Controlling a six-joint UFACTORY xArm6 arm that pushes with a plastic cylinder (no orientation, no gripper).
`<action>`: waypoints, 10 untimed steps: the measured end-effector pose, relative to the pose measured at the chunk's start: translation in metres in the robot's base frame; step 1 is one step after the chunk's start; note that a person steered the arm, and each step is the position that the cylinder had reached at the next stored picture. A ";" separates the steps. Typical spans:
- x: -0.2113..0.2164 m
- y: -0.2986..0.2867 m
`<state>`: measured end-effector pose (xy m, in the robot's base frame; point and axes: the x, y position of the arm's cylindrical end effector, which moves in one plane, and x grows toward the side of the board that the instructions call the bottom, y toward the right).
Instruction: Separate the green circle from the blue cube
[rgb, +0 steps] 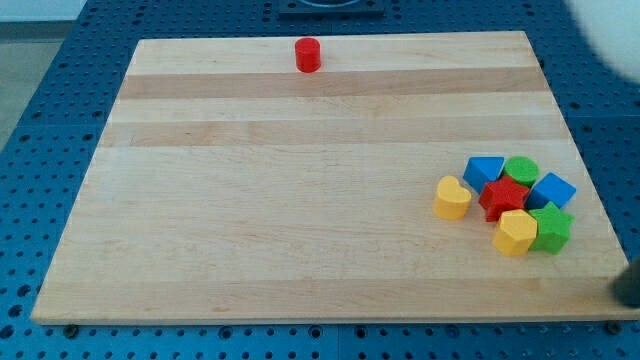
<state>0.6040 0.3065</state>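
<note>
While you look for my tip, note that it does not clearly show: only a dark blurred shape (628, 285) sits at the view's right edge, just off the board's lower right corner, and you cannot tell whether that is the gripper's end. With the jaws not clear to see, you cannot tell whether they are apart or together.

Nearest that dark shape is the cluster on the wooden board (300, 200), at its right side. The green circle (521, 169) lies at the cluster's top, touching the blue triangular block (484, 170) on its left and sitting just above the red star (504, 197). The blue cube (553, 190) lies just below and to the right of the green circle, very close or touching. Below the cube sits a green star (550, 226), with a yellow hexagon (515, 232) beside it. A yellow heart (452, 197) rests slightly left of the group.

Far off, a red cylinder (308, 54) stands near the board's top edge. You have wide bare wood to the left, little room to the right edge.
</note>
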 end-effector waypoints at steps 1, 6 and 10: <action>-0.037 0.035; -0.114 -0.028; -0.177 -0.091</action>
<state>0.4272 0.2158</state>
